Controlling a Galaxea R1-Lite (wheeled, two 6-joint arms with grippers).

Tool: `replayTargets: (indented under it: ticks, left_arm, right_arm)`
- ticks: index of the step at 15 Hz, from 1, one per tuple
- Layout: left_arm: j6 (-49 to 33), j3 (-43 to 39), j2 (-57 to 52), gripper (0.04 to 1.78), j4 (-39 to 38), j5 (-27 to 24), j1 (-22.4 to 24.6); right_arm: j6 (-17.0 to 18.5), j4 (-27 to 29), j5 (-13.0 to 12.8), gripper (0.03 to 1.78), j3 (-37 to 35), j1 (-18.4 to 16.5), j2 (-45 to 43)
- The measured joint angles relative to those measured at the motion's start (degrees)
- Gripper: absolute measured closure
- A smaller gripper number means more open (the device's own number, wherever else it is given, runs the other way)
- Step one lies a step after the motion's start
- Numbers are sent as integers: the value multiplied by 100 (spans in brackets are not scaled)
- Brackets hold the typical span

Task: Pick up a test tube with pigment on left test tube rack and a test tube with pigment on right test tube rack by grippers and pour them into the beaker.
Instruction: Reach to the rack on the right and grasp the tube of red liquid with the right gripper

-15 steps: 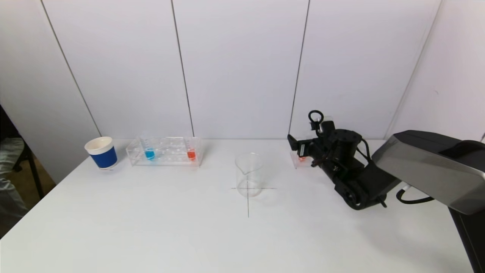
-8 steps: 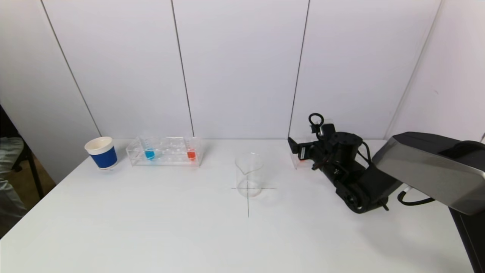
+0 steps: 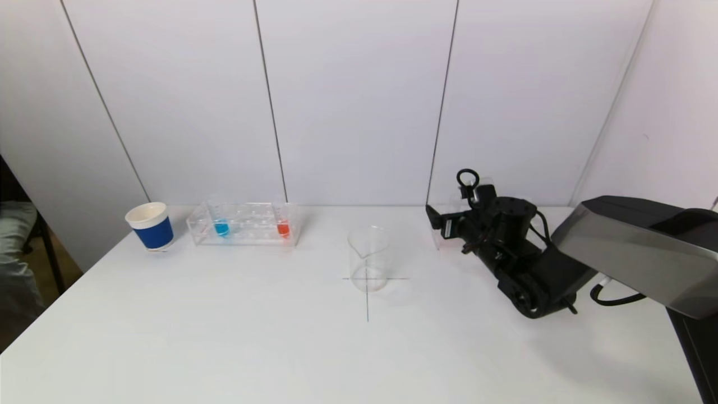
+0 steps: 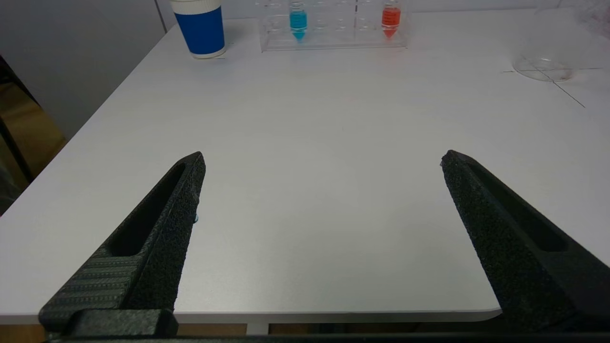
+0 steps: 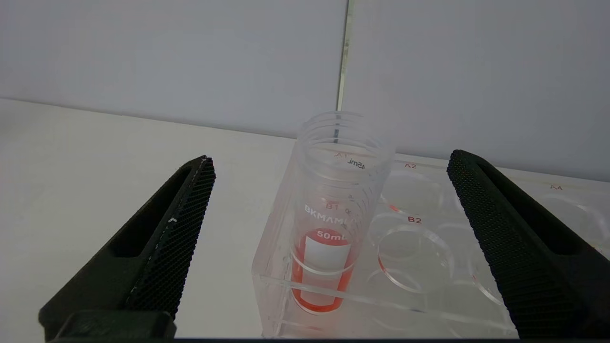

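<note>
Closest to me, the left pincer point(image 4: 324, 238) hangs low over the near edge of the white desk point(image 3: 280, 348), its two black fingers spread wide with nothing between them; it looks parked there, well apart from everything it might reach for, and it does not show in the head view at all. Farther in, near the middle of the desk, the clear glass beaker point(image 3: 368, 258) stands upright on a thin pencilled cross, which I take to be the marked pouring spot, fairly placed between the two racks so either arm can tip into it. To its right the right pincer point(image 5: 329, 247) is the one at work: its fingers are spread wide on either side of the clear plastic test tube with red pigment point(image 5: 333, 224), not touching it, lined up so that closing would pinch the tube's upper wall. That tube stands uncapped in the corner hole of the clear plastic right rack point(image 5: 429, 267), liquid only near the bottom, so I judge it will lift out light but needs keeping upright. The neighbouring holes look empty, so nothing crowds the grasp. Toward the wall on the left, the clear plastic left rack point(image 3: 244, 224) holds a tube of blue pigment point(image 3: 221, 228) and another tube of red pigment point(image 3: 283, 228), untouched, and just beyond its far left end sits a blue paper cup with a white rim point(image 3: 150, 225), out of the way.
</note>
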State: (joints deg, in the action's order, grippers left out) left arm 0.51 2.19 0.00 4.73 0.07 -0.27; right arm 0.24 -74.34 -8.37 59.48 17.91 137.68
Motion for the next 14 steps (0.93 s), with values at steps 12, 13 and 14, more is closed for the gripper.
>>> replayTargets:
  ticks: [12, 13, 14]
  left_arm:
    - [1, 1, 0, 9, 0, -2, 0]
    - [1, 1, 0, 9, 0, 0, 0]
    - [0, 1, 0, 9, 0, -2, 0]
  right_arm:
    - [11, 108, 9, 4, 301, -7, 69]
    - [6, 111, 9, 4, 311, -11, 79]
    - [6, 122, 9, 4, 323, -11, 91]
